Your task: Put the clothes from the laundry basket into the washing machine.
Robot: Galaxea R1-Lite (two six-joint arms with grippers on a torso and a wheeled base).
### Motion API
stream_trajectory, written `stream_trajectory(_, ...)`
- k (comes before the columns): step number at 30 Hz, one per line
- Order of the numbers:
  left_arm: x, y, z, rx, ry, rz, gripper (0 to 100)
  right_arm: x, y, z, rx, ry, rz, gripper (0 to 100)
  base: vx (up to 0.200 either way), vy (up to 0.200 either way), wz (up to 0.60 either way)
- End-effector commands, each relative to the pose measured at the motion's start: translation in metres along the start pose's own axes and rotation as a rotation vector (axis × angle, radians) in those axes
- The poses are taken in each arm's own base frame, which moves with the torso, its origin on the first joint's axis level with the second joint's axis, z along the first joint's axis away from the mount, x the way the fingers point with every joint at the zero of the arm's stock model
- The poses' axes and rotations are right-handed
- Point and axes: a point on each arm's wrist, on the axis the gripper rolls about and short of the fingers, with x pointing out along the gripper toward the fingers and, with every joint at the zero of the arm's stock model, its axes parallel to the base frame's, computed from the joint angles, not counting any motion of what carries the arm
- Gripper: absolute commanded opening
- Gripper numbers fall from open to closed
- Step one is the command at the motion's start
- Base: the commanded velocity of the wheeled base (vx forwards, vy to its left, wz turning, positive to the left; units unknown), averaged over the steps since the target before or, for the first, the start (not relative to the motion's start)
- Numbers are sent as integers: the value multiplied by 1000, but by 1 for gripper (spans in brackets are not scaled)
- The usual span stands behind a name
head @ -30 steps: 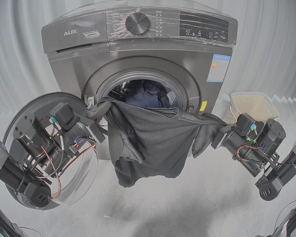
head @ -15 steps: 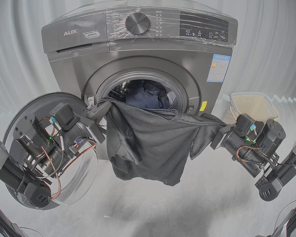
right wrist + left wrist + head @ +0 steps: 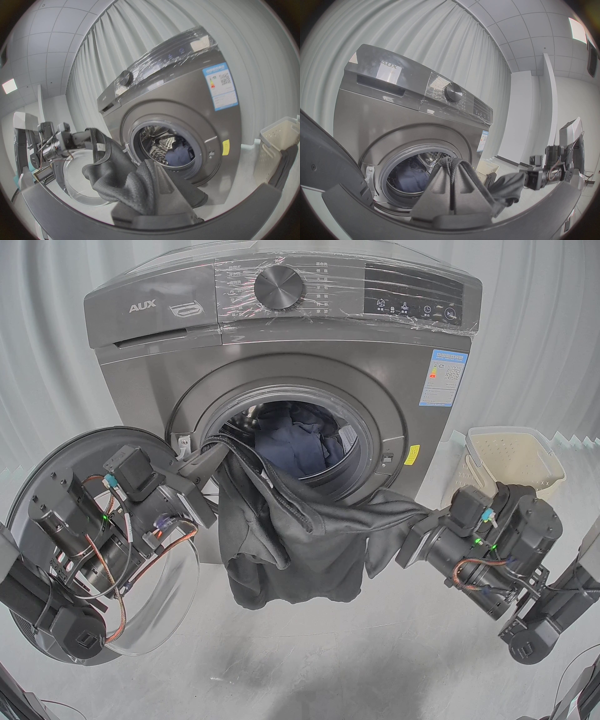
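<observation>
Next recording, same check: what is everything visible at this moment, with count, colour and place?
washing machine: one, grey, centre, before the curtain
door: one, grey with clear glass, swung open on the robot's left
blue clothes: a heap, blue, inside the drum
dark grey garment: one, hanging before the drum opening, strung between both end effectors
laundry basket: one, cream, on the floor, robot's right of the machine
dark cloth: one, at the basket's rim, kind unclear
curtain: one, pale grey, behind the machine
floor: grey
left end effector: one, black, shut on the garment by the opening's left edge
right end effector: one, black, shut on the garment's other end, lower
</observation>
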Motion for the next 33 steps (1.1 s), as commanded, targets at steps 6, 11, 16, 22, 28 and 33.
stream_trajectory(6,8,-6,-1,-11,-13,-19,0,19,18,-82,2,231,53,0,0,0,0)
stream_trajectory(11,14,-12,-3,-17,-19,-40,0,23,32,-96,7,257,86,100,0,0,0)
stream_trajectory(16,17,-12,-2,-17,-25,-39,0,7,37,-121,1,372,107,100,0,0,0)
stream_trajectory(22,17,-13,-1,-17,-31,-40,0,-1,26,-137,2,445,66,100,0,0,0)
stream_trajectory(28,17,-12,-1,-16,-32,-38,0,-2,11,-140,8,458,6,100,0,0,0)
stream_trajectory(33,17,-13,0,-16,-34,-40,0,-4,0,-142,10,474,-30,100,0,0,0)
